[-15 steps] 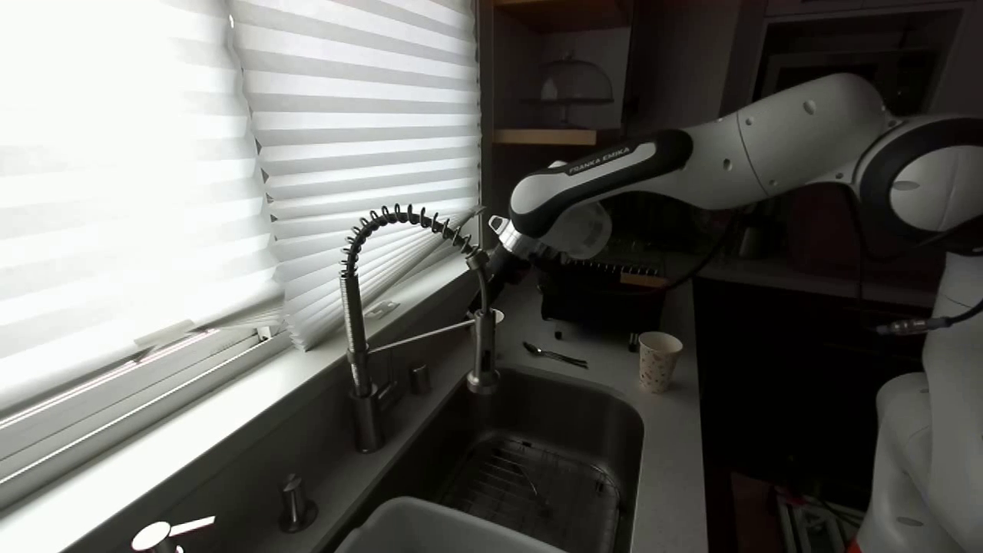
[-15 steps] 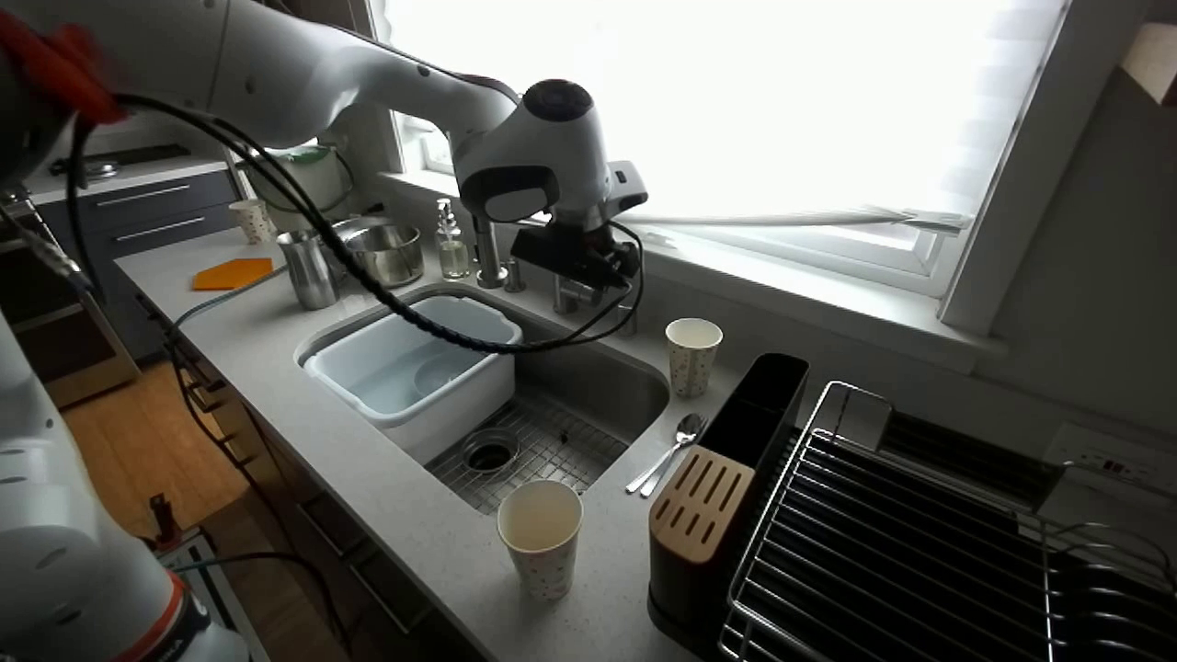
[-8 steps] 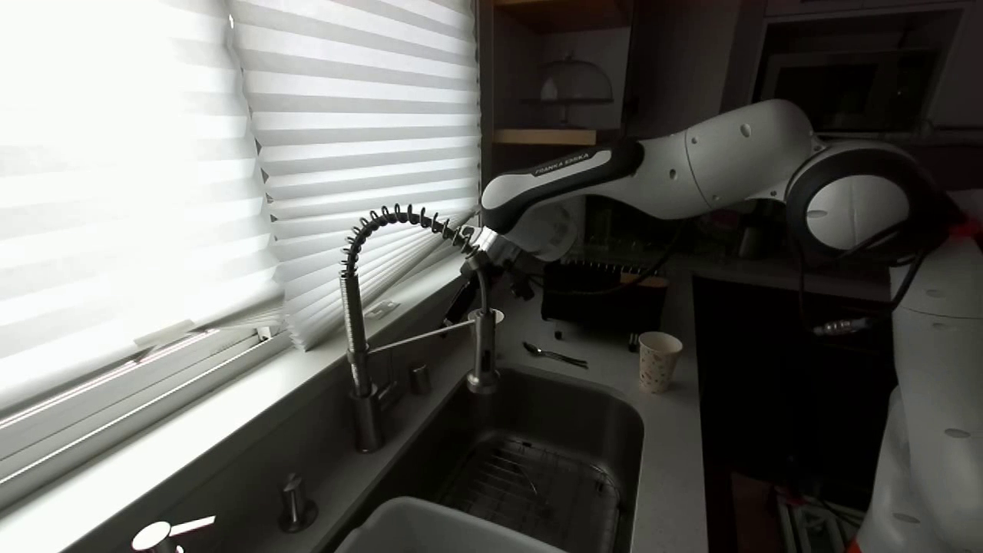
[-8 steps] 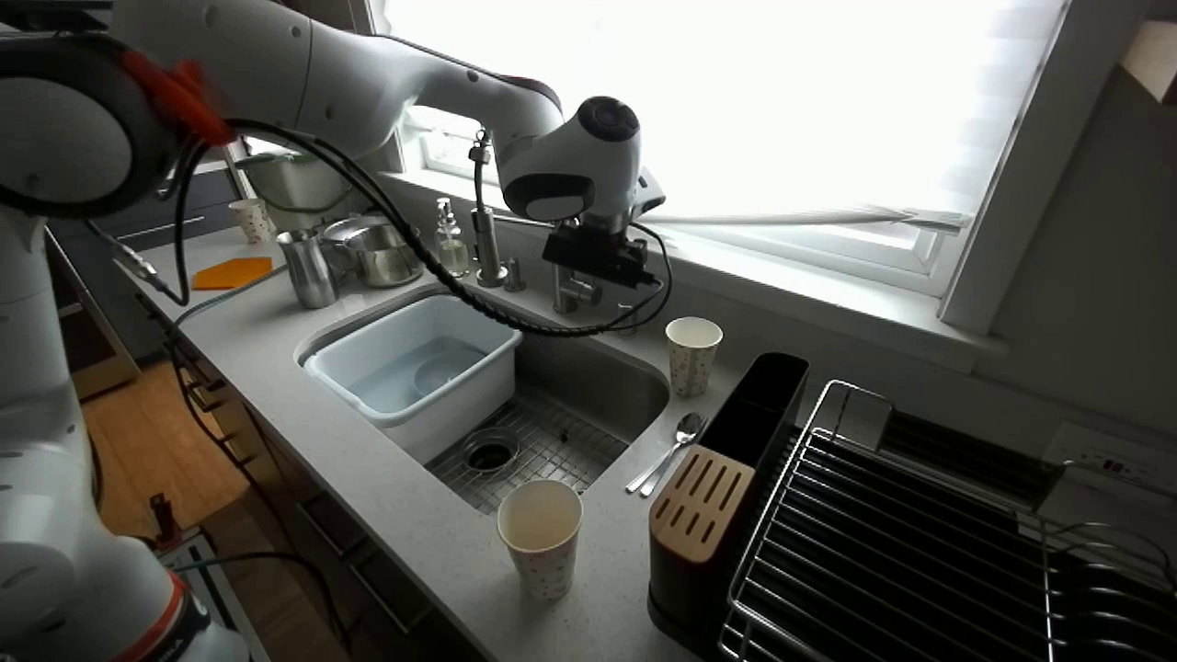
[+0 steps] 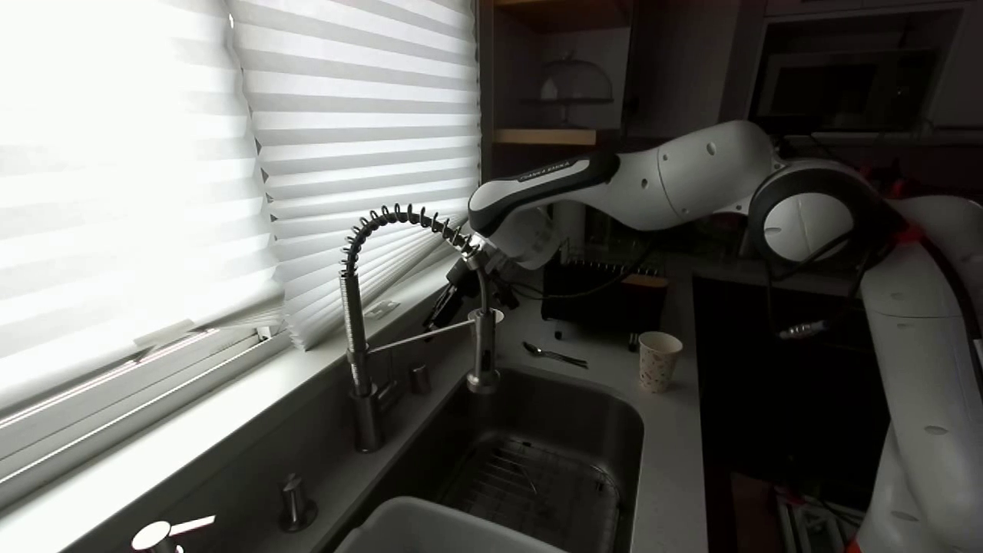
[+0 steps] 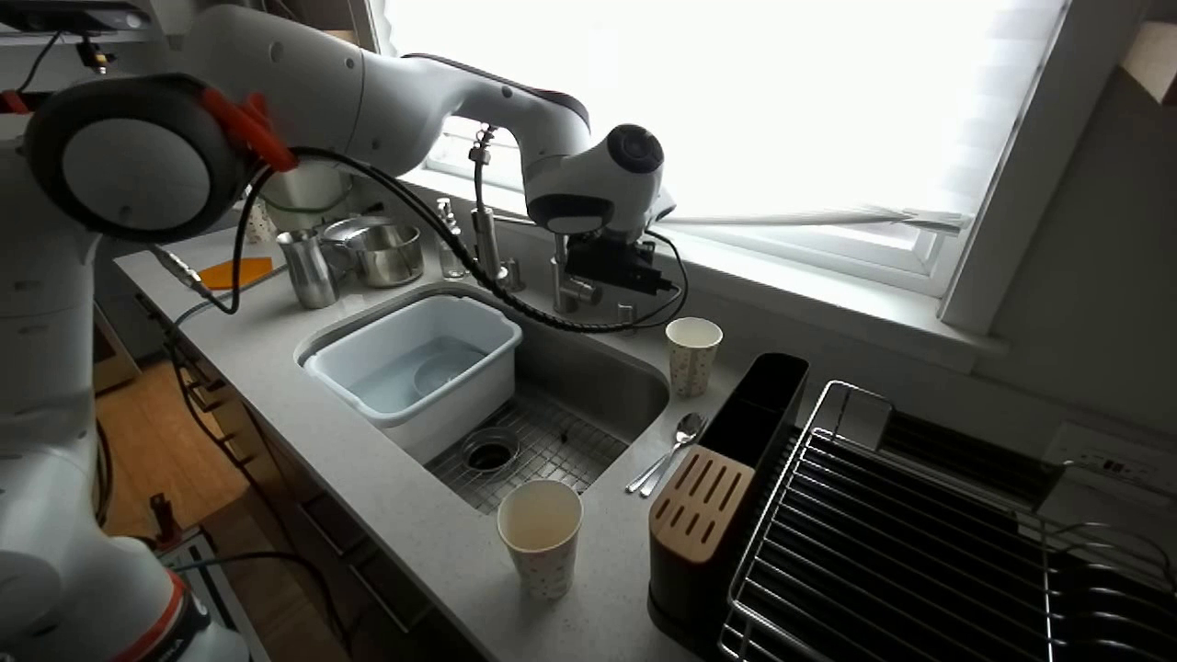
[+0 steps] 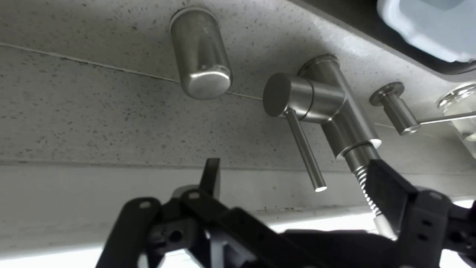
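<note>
Gripper (image 7: 293, 166): 2 jaws spread apart, nothing held, near faucet lever (image 7: 305, 150). Lever likely stiff, slippery when wet; best grasped near free tip.

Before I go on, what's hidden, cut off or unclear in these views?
Spring hose: partly covered by the pincer, wrist view.
Glass bottle: cut off by the right edge, wrist view.
The pincer: mostly hidden by the black box, in an exterior view.
Far cup: partly behind the spray head, in an exterior view.
</note>
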{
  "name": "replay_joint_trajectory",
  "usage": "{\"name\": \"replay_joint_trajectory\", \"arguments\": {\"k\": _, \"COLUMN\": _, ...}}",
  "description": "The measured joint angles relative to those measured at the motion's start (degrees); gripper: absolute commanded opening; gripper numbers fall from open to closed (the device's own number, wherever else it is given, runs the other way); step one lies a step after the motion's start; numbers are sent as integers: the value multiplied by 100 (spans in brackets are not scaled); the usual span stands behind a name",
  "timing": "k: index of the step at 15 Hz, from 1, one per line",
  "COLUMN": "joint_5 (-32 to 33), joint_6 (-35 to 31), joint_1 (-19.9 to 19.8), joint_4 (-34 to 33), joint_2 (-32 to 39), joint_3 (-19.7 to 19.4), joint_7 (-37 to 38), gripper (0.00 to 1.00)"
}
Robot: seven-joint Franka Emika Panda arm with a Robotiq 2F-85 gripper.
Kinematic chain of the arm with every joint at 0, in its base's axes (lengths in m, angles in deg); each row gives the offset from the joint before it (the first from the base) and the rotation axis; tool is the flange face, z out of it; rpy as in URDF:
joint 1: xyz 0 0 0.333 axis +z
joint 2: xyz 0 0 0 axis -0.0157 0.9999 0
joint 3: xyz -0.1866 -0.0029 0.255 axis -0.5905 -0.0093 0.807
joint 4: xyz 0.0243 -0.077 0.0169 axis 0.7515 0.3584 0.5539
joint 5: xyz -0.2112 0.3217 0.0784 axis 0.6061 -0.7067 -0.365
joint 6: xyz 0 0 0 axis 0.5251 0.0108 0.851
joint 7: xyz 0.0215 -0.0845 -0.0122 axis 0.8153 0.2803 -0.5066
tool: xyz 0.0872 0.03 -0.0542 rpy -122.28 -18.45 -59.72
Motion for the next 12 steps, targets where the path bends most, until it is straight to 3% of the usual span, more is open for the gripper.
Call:
{"name": "replay_joint_trajectory", "arguments": {"k": 8, "joint_5": -34, "joint_6": -19, "joint_1": -2, "joint_4": -57, "joint_2": 75, "joint_3": 55, "joint_7": -5, "gripper": 100}}
{"name": "replay_joint_trajectory", "arguments": {"k": 12, "joint_5": -362, "joint_6": -82, "joint_1": -3, "joint_4": -59, "joint_2": 105, "joint_3": 171, "joint_7": -265, "gripper": 100}}
